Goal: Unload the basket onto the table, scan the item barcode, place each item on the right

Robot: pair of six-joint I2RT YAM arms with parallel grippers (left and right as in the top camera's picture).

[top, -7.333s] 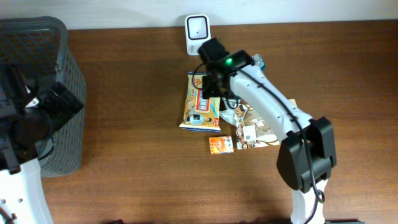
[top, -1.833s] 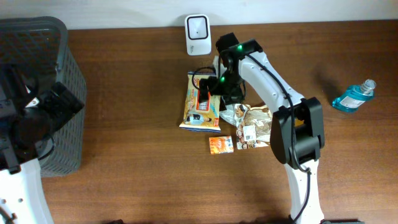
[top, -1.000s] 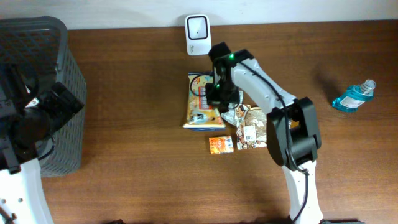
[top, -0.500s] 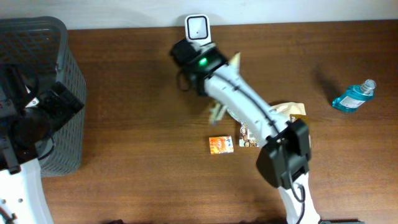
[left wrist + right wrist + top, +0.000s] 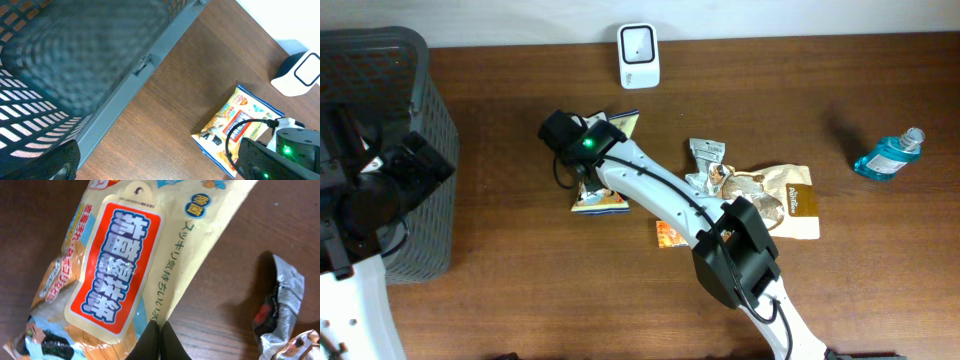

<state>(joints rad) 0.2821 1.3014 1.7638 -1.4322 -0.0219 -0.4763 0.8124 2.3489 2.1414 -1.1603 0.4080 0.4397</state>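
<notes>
Orange packet [image 5: 672, 234] sits nearest, loose. Just beyond it and left of centre is the bag of cleaning wipes. Right gripper [image 5: 160, 336] is on it, jaws pressed together on the bag's thin edge. Left gripper [image 5: 420, 165] hangs at the left over the basket [image 5: 430, 105], jaws wide apart. Barcode scanner [image 5: 638, 43] stands at the far edge, well apart from the bag. Risks: the edge pinch slips, or the floppy bag folds so the barcode, not visible now, never faces the scanner.

I note: wipes bag [image 5: 125, 280] cream, red label, blue lettering; scanner [image 5: 638, 42] white; basket [image 5: 420, 60] grey lattice; bottle [image 5: 882, 158] blue; table [image 5: 500, 250] brown woodgrain.
</notes>
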